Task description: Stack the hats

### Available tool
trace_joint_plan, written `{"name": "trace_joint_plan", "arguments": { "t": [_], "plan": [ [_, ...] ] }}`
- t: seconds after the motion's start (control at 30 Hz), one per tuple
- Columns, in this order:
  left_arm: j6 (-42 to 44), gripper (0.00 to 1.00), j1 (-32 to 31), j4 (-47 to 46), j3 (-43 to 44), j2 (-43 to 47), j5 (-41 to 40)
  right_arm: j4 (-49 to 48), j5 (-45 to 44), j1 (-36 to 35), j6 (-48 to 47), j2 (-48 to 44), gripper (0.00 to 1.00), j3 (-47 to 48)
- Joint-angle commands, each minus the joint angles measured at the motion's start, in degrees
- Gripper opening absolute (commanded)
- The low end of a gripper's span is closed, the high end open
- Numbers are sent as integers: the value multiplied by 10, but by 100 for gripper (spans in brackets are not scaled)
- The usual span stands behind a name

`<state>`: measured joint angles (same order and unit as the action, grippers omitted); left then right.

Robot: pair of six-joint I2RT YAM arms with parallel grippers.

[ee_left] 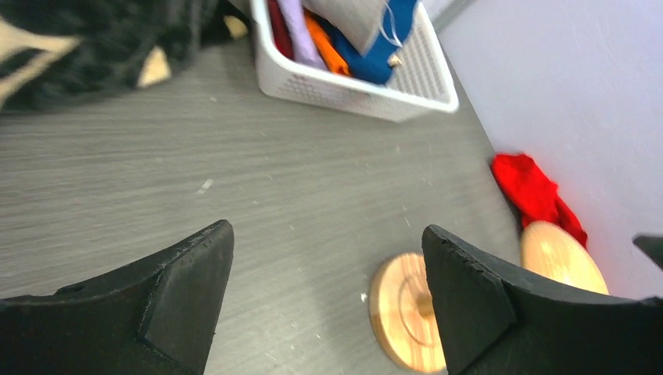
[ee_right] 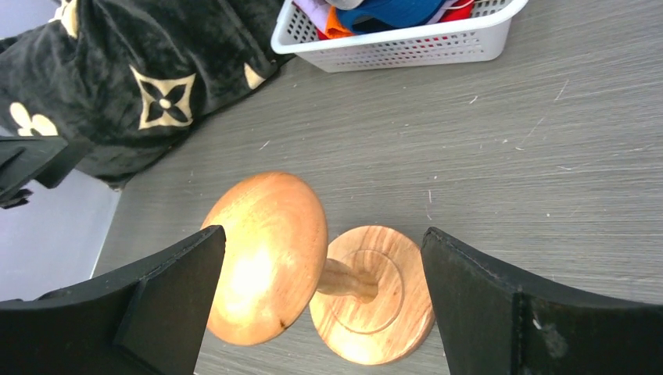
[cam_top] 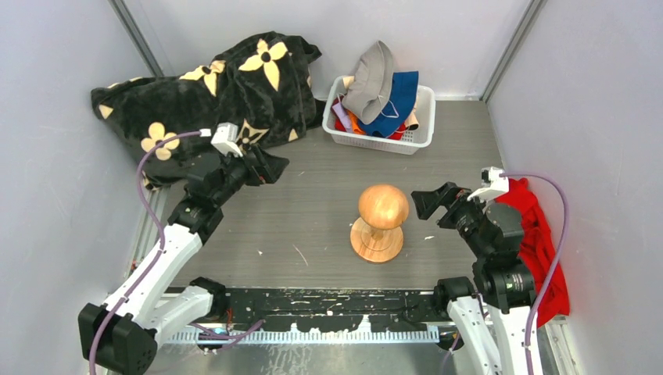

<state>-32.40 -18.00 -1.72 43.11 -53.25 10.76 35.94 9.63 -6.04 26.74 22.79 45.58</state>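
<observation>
Several hats lie heaped in a white basket point(cam_top: 417, 134) at the back. A grey hat point(cam_top: 371, 78) is on top, a blue hat point(cam_top: 397, 100) is under it, and orange point(cam_top: 354, 123) and lilac point(cam_top: 342, 114) fabric shows below. The basket also shows in the left wrist view point(ee_left: 352, 90) and the right wrist view point(ee_right: 406, 48). My left gripper point(cam_top: 266, 166) is open and empty, left of centre by the blanket. My right gripper point(cam_top: 431, 205) is open and empty, just right of the wooden hat stand point(cam_top: 381, 221).
A large black blanket with cream flowers point(cam_top: 211, 94) fills the back left. A plain red cloth point(cam_top: 539, 234) lies at the right wall beside my right arm. Grey walls close in the table on three sides.
</observation>
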Motion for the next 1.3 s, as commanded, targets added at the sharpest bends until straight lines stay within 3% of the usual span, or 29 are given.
{"name": "trace_joint_plan", "arguments": {
  "t": [0.0, 0.3, 0.43, 0.7, 0.87, 1.27],
  "plan": [
    [12, 89, -58, -9, 17, -11, 43, -7, 28, -3, -4, -10, 100, 12],
    [68, 89, -244, -38, -42, 1, -14, -84, 8, -3, -11, 42, 100, 25],
    [101, 89, -327, -94, -87, -8, -57, -124, 2, -3, -7, 70, 100, 25],
    [193, 89, -441, -273, -111, -162, -138, -168, -14, -2, -10, 104, 100, 30],
    [236, 90, -462, -410, -112, -286, -151, -184, -29, -3, -12, 114, 100, 26],
    [331, 90, -514, -800, -125, -484, -226, -232, -44, -3, -14, 145, 100, 10]
  ]
}}
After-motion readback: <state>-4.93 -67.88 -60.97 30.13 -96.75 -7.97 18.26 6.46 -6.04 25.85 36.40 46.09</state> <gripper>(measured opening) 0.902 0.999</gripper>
